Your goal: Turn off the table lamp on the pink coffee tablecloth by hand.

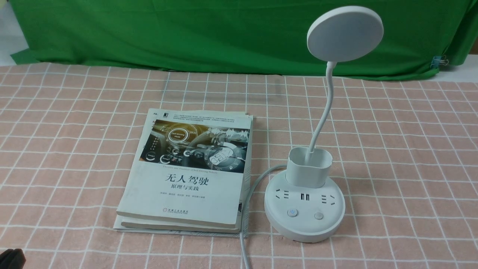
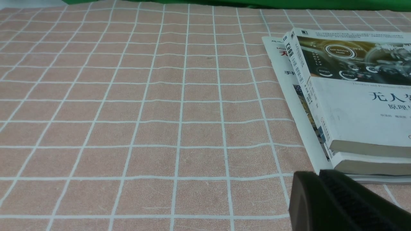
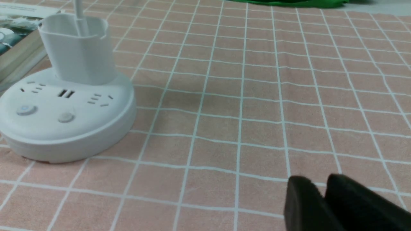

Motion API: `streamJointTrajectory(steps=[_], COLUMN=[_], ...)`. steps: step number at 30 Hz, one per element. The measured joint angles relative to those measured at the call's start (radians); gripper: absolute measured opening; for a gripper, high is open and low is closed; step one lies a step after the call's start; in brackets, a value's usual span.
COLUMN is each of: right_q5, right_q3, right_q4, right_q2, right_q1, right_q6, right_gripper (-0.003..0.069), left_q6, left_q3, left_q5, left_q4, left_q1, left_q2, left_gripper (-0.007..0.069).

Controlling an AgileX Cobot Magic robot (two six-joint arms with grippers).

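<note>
White plastic table lamp (image 3: 67, 106) looks stiff and stable; press its button (image 3: 65, 117), well clear of the right gripper (image 3: 324, 200), jaws' state unclear.

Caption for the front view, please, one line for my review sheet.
White table lamp beside stacked books on the pink coffee tablecloth, green backdrop behind; no gripper near its buttons.

Cropped and hidden parts

The cord (image 1: 244, 239) leaves the front view's lower edge; the left gripper (image 1: 11, 258) shows only a dark corner; lowest book (image 1: 179, 229) mostly covered.
</note>
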Motion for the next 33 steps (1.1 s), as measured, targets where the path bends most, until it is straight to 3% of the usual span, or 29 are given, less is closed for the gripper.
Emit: streamJointTrajectory(steps=[33], right_q5=[0.000], right_q3=[0.000], right_q4=[0.000], right_q2=[0.000], right_q1=[0.000], right_q6=[0.000], right_gripper=[0.0239], left_q6=[0.000], left_q3=[0.000], left_q5=[0.000], left_q4=[0.000], left_q1=[0.000], left_q2=[0.000], left_gripper=[0.0006])
